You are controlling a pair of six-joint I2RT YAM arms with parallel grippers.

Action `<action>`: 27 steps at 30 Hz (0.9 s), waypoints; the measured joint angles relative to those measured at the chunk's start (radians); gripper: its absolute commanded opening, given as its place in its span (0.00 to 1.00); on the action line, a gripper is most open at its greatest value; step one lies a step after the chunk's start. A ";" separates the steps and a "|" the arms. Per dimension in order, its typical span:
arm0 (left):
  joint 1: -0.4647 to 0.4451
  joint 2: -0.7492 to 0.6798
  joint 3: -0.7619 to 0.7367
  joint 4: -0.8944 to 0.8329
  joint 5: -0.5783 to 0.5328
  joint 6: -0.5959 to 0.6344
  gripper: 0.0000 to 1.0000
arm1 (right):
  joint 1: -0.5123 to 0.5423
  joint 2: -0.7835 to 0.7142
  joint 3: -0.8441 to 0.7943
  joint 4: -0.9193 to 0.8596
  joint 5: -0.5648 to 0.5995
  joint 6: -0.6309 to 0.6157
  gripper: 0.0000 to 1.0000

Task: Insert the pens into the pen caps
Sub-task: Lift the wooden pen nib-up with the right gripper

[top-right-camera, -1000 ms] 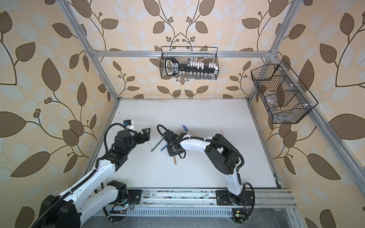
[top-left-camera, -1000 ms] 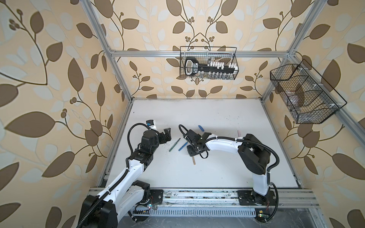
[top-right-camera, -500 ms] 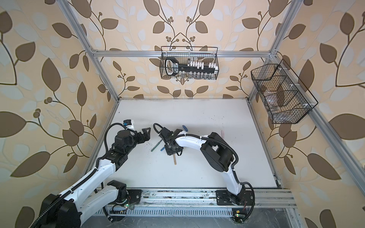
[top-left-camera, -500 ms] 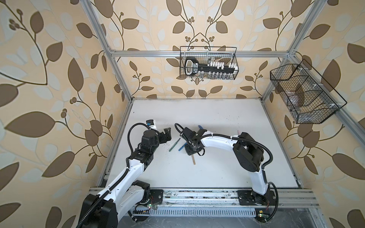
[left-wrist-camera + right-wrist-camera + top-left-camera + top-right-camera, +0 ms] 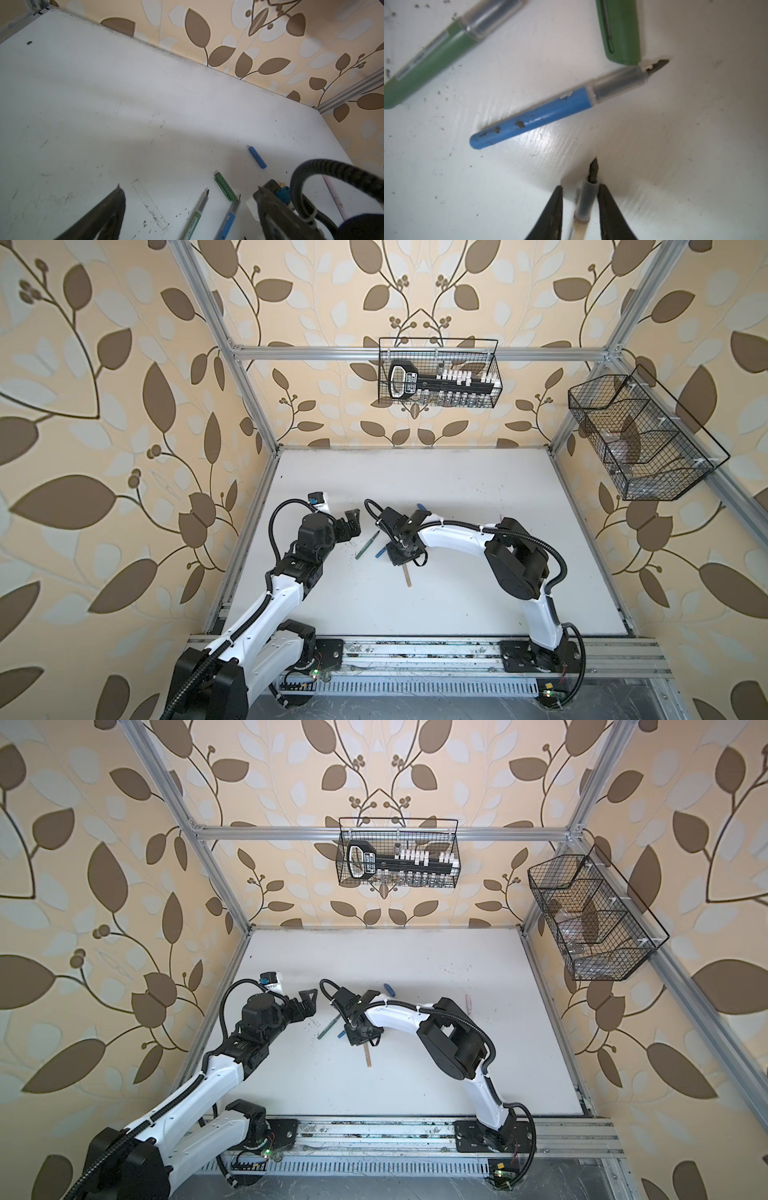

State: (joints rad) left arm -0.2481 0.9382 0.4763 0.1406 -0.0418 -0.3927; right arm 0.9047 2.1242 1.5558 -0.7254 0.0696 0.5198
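Right claw narrower around tan pen

Four pens; two caps; two wire baskets.

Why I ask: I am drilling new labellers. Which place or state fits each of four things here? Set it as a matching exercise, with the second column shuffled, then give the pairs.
Things
1. tan pen
2. blue cap
3. green cap
4. left gripper

Places and states
A. open end beside the tip of the blue pen
B. jaws wide, holding nothing
C. lies by itself, apart from the pens
D. straddled near its tip by the right gripper

Pairs: 1-D, 2-C, 3-A, 4-B
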 measured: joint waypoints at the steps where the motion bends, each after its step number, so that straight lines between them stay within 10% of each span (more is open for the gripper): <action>1: 0.000 0.000 0.000 0.000 0.001 0.000 0.99 | -0.002 -0.001 -0.003 0.002 0.001 -0.001 0.21; 27: 0.000 0.117 0.021 0.040 0.216 0.009 0.99 | -0.188 -0.434 -0.606 0.619 -0.166 0.087 0.03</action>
State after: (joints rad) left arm -0.2481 1.0554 0.4973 0.1810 0.1745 -0.3840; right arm 0.7166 1.6901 0.9497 -0.1066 -0.0967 0.6067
